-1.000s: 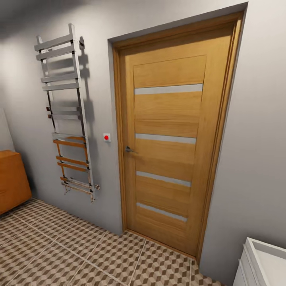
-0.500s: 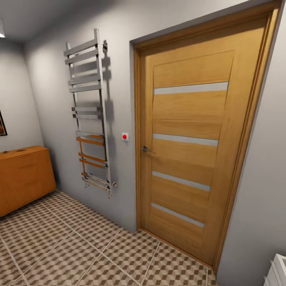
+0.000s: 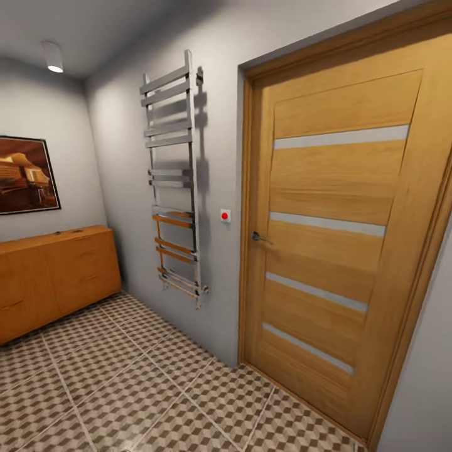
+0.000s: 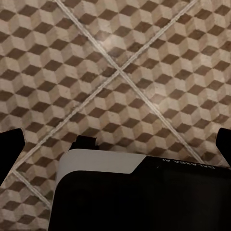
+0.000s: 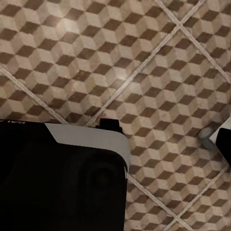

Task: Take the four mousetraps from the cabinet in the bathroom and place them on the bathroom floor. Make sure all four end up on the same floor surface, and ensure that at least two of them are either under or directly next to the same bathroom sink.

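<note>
- Both wrist views look down on the bathroom floor (image 4: 144, 57); the fingers' state cannot be told.
- The head view has swung left, bringing the cabinet (image 3: 56, 276) to nine o'clock; the robot seems to be turning toward it.
- Small dark things, likely mousetraps, visible on the cabinet.

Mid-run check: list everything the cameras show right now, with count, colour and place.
Low orange-brown wooden cabinet: one, against the left wall.
Framed dark picture: one, brown-toned, on the wall above the cabinet.
Ceiling light: one, white, upper left.
Chrome ladder towel rail: one, silver, on the wall left of the door.
Wall switch: one, white with a red dot, between rail and door.
Oak door with pale stripes: one, closed, right.
Cube-pattern tiled floor: brown, beige, white.
Robot body: black and white, over the floor.
</note>
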You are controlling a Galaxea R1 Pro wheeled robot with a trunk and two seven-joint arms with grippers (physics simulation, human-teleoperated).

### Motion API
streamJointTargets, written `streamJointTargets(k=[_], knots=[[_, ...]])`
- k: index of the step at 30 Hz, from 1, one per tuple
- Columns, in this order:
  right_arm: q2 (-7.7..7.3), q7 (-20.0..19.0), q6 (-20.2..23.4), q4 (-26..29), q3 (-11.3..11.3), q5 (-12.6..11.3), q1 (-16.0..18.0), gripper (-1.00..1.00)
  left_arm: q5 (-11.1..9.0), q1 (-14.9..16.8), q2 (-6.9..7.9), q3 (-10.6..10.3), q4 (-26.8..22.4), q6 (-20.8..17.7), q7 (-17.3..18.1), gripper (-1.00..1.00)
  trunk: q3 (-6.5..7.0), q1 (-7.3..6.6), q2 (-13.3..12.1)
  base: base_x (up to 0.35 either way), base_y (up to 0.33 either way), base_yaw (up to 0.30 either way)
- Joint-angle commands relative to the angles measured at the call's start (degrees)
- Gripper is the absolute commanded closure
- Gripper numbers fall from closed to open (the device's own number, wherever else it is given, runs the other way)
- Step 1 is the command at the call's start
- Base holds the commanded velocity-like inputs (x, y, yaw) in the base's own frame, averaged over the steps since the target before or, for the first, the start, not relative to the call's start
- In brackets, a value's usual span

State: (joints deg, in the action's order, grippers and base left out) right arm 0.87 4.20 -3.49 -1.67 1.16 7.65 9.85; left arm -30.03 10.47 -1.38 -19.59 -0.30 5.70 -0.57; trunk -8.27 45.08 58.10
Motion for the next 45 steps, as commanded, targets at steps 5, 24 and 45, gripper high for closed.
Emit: streamJointTargets(k=[5, 24, 45], knots=[[0.21, 0.36, -0.29, -0.18, 0.16, 1.2, 0.08, -1.0, -0.47, 0.04, -0.02, -0.48, 0.06, 0.19, -0.05, -1.0, -0.08, 0.01, 0.07, 0.0, 0.0, 0.285], [0.27, 0.37, -0.32, -0.18, 0.16, 1.31, 0.08, -1.0, -0.47, 0.05, -0.02, -0.45, 0.08, 0.19, -0.05, -1.0, -0.08, 0.01, 0.07, 0.0, 0.0, 0.285], [0.27, 0.37, -0.29, -0.18, 0.16, 1.32, 0.08, -1.0, -0.39, 0.01, -0.09, -0.45, 0.09, 0.19, -0.05, -1.0, -0.08, 0.01, 0.07, 0.0, 0.0, 0.285]])
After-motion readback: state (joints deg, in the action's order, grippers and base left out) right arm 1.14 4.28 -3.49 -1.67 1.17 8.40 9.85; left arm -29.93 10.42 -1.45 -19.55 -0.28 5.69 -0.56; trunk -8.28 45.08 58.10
